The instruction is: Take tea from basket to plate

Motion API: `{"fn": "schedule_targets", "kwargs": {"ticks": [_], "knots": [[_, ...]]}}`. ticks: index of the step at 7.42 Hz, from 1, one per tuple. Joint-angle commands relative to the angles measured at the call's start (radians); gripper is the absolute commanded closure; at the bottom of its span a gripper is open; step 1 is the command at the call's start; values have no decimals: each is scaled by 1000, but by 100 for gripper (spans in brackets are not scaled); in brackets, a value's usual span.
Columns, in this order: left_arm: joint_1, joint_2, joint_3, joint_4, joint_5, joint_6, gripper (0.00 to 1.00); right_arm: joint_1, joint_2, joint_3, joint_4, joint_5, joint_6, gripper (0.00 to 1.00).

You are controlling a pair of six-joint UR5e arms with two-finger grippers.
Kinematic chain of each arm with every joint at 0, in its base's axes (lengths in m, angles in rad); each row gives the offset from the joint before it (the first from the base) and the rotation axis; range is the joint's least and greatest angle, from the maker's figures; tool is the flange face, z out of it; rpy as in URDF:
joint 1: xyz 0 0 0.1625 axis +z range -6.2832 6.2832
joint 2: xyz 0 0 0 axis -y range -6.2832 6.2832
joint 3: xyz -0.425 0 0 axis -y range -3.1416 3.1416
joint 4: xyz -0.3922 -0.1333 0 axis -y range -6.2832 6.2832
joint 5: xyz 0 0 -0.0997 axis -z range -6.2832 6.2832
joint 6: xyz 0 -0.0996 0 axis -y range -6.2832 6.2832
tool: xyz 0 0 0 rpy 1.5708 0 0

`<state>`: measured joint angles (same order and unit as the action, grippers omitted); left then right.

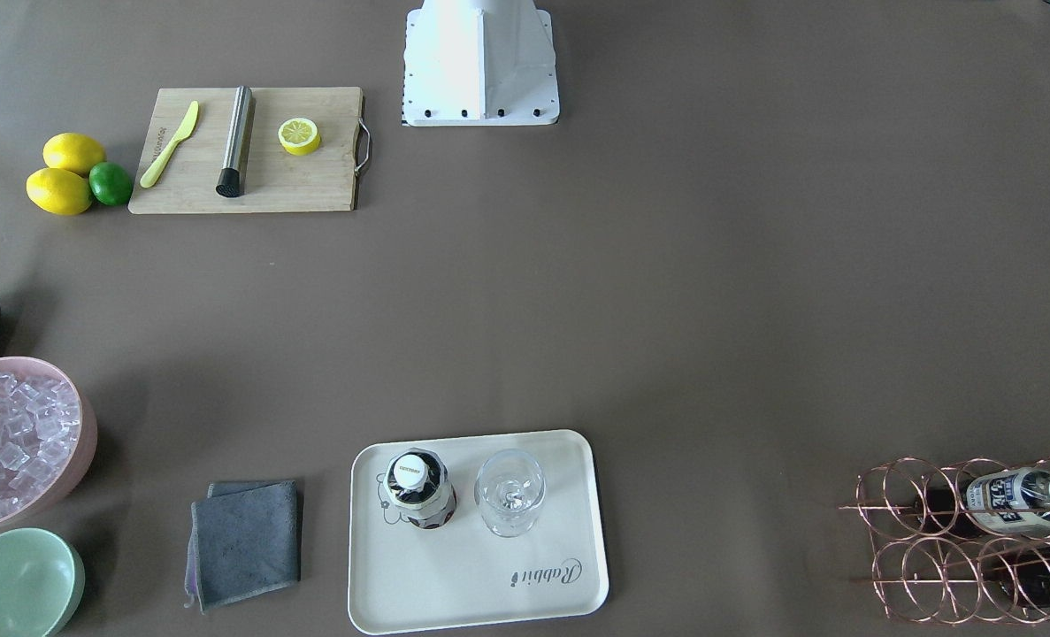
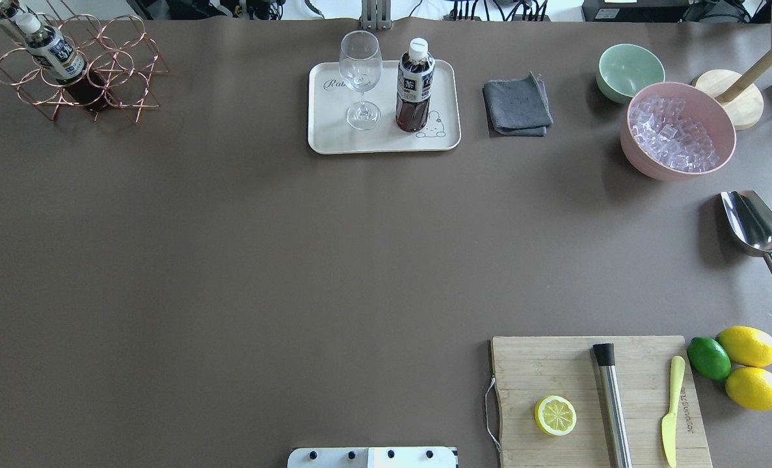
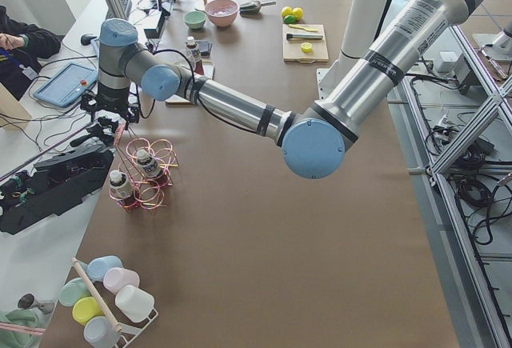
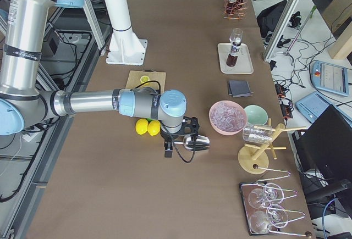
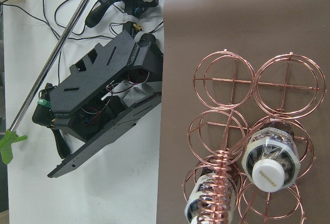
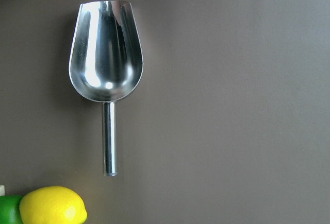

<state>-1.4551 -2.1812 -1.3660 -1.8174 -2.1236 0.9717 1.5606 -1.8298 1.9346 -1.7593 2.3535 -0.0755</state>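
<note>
One tea bottle (image 2: 415, 84) stands upright on the cream plate (image 2: 386, 140), next to the bear drawing; it also shows in the front view (image 1: 418, 489) on the plate (image 1: 489, 584). The copper wire basket (image 2: 109, 71) stands at the far left corner and holds two more tea bottles (image 2: 54, 55) (image 5: 270, 157). My left gripper (image 3: 108, 128) hangs above the basket (image 3: 148, 176) near the table edge; it is open. My right gripper (image 4: 169, 148) hovers over the metal scoop (image 6: 105, 74); it is open too.
A wine glass (image 2: 359, 78) stands on the plate beside the bottle. A grey cloth (image 2: 516, 107), mint bowl (image 2: 629, 68) and pink ice bowl (image 2: 678, 130) lie to its right. A cutting board (image 2: 594, 396), lemons and a lime sit near right.
</note>
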Motion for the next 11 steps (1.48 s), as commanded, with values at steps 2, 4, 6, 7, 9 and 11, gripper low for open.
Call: {"fn": "schedule_targets", "kwargs": {"ticks": [2, 4, 6, 7, 9, 11], "knots": [[-80, 216, -151, 4, -204, -325, 3, 25, -6, -60, -3, -14, 11, 0], [-103, 317, -154, -14, -323, -706, 3, 51, -5, -63, 0, -19, 13, 0], [-108, 339, -159, -49, -317, -1018, 3, 65, -2, -65, 0, -34, 13, 0], [-116, 362, -145, -51, -259, -1053, 3, 75, -2, -71, -2, -25, 13, 0], [-113, 365, -79, -34, -234, -1186, 3, 90, 1, -84, 0, -22, 13, 0], [-114, 393, -79, 2, -243, -1199, 3, 90, 3, -89, 0, -22, 13, 0]]}}
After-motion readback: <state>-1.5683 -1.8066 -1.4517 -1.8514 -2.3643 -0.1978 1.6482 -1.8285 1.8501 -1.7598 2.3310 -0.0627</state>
